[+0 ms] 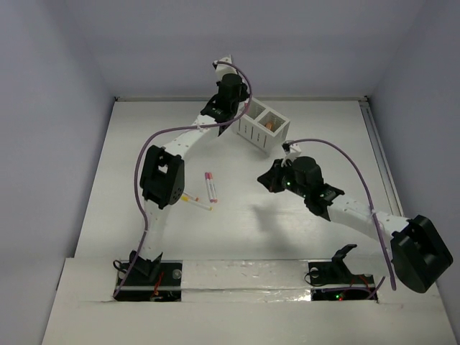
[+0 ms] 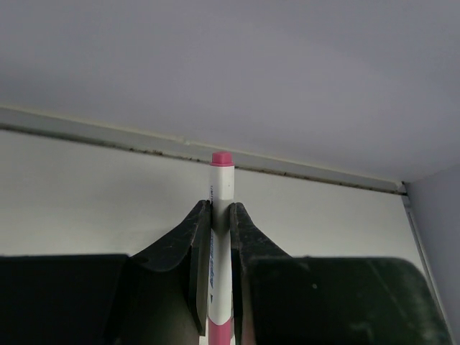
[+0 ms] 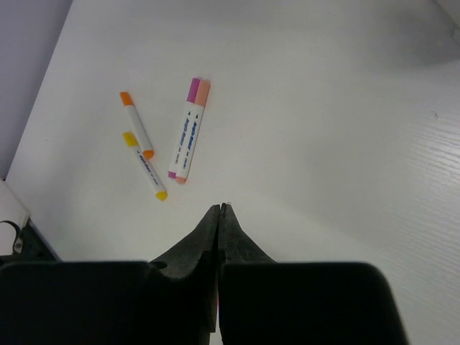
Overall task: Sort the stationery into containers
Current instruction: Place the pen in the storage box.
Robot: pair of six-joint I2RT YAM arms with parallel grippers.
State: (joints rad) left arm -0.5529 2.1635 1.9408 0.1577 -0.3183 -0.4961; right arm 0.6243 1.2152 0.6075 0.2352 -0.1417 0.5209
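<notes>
your left end effector (image 2: 220, 215) is clenched on a magenta-tipped pen (image 2: 221, 188), near the white box (image 1: 253, 134), not yet dropped. an orange item (image 1: 268, 126) sits in one compartment. your right end effector (image 3: 219, 215) is pinched closed; four pens (image 3: 188, 136) lie ahead-left of it on the tabletop (image 3: 323, 144), unsorted.

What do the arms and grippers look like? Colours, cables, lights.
The left arm and right arm are white links with bulky black joint housings. A purple cable loops along each. The left gripper and right gripper are matte black, tapering to narrow tips. A green light glows near the right wrist.
</notes>
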